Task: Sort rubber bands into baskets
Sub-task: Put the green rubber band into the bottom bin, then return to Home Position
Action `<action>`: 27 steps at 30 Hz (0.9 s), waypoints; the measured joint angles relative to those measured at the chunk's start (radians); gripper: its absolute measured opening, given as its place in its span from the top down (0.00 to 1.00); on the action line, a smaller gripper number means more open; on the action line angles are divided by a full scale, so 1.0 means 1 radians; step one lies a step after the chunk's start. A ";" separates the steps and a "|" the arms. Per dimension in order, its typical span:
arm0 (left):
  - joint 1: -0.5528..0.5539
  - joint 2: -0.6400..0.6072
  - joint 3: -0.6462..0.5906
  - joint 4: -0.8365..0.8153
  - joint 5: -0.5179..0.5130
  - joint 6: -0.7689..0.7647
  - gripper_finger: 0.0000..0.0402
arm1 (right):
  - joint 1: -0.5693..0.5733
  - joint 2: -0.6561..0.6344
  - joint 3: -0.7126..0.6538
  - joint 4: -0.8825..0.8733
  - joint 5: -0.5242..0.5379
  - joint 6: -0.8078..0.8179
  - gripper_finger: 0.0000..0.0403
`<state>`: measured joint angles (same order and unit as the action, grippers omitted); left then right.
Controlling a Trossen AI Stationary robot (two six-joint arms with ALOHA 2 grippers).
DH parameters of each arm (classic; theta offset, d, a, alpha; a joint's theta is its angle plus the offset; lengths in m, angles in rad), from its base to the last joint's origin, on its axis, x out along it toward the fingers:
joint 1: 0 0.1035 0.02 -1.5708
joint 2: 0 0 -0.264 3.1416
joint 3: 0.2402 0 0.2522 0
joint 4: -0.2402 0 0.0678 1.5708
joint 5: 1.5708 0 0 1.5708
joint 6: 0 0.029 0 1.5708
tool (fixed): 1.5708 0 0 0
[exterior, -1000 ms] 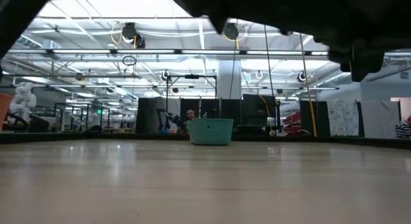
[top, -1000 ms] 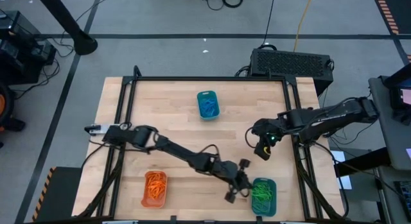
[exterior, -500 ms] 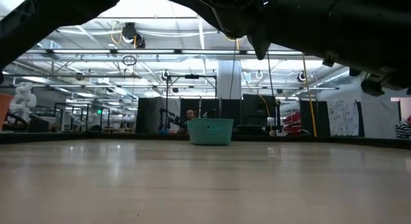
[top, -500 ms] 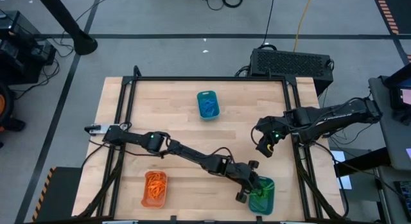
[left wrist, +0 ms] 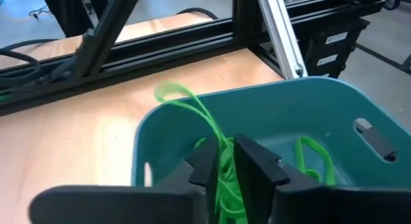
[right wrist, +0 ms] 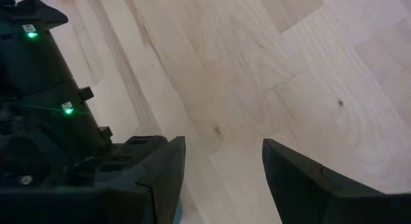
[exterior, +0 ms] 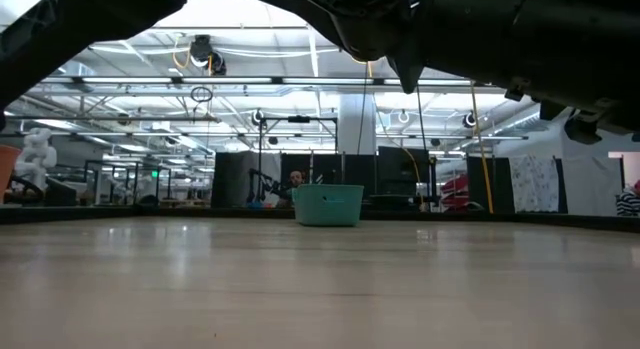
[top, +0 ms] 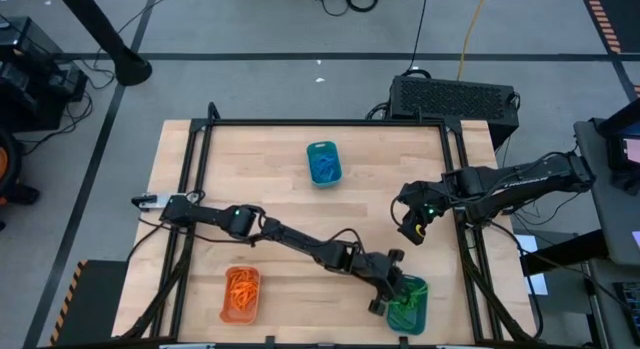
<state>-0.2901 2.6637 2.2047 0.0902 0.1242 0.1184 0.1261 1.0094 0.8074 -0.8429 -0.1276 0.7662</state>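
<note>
My left gripper (top: 392,292) reaches over the teal basket (top: 412,307) at the table's near right, which holds green rubber bands (left wrist: 308,153). Its fingers (left wrist: 257,166) stand almost together inside the basket (left wrist: 347,108), with a green rubber band (left wrist: 192,108) between them. My right gripper (top: 410,229) hangs open over bare wood near the right edge, and nothing is between its fingers (right wrist: 160,172). An orange basket (top: 240,294) of orange bands stands on the table at the near left. A teal basket (top: 323,162) of blue bands stands at the far middle. My left gripper has strands of a green rubber band (left wrist: 220,153) between its two fingertips, with only a narrow gap left. The fingers slant down into the basket from the table's left. One loop of the band (left wrist: 172,90) arches over the basket's rim, and its lower part lies among the green bands.
A black frame rail (left wrist: 167,44) runs just beyond the near-right basket, and rails border the wooden table (top: 260,179) on all sides. The table's middle is bare wood. The low view shows the far teal basket (exterior: 328,204) and my arms dark overhead.
My left gripper has gone toward the table's right edge and down, from beside the near-right teal basket to over it, then kept still. My right gripper has stayed open above the same spot.
</note>
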 joint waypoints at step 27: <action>-0.007 -0.343 -0.002 -0.887 -0.050 0.115 0.55 | 0.000 0.000 0.000 0.030 0.006 0.037 0.51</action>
<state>-0.2972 2.3203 2.2032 -0.7963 0.0744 0.2330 0.1257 1.0099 0.8078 -0.8132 -0.1219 0.8036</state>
